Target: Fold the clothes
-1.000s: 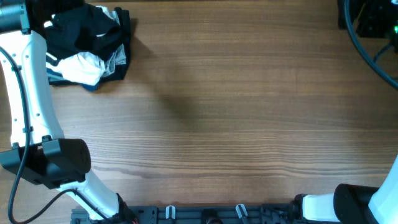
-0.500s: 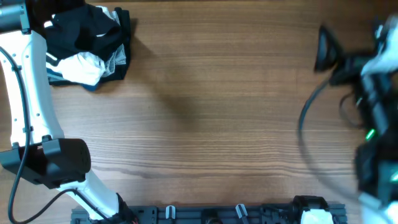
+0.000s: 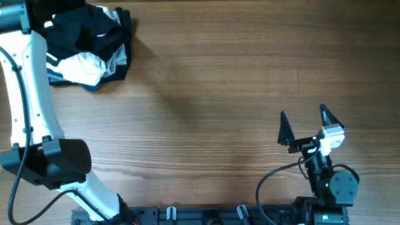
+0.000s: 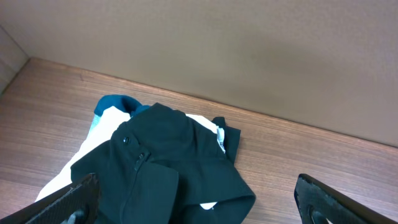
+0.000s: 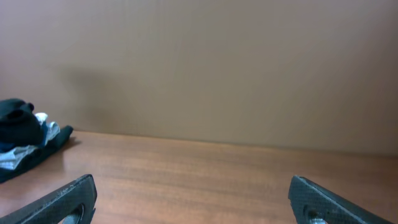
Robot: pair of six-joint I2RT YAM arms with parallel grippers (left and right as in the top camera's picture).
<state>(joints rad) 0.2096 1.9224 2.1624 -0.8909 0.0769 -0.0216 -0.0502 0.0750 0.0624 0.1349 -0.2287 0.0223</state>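
A pile of clothes (image 3: 87, 44) lies at the table's far left corner: a black garment (image 4: 161, 155) on top, a white one (image 3: 81, 69) and a teal one (image 4: 115, 102) beneath. My left gripper (image 4: 198, 180) is open and empty, held high and tilted toward the pile. My right gripper (image 3: 302, 111) is open and empty, high over the bare table at the front right, far from the pile. The pile shows small at the far left of the right wrist view (image 5: 22, 134).
The left arm (image 3: 28, 94) runs along the table's left edge from its base at the front. A brown wall (image 5: 217, 68) rises behind the table. A black rail (image 3: 206, 215) runs along the front edge.
The right arm has swung from the far right corner down to the front right, its gripper now open over the table. The left arm and the pile have not moved.
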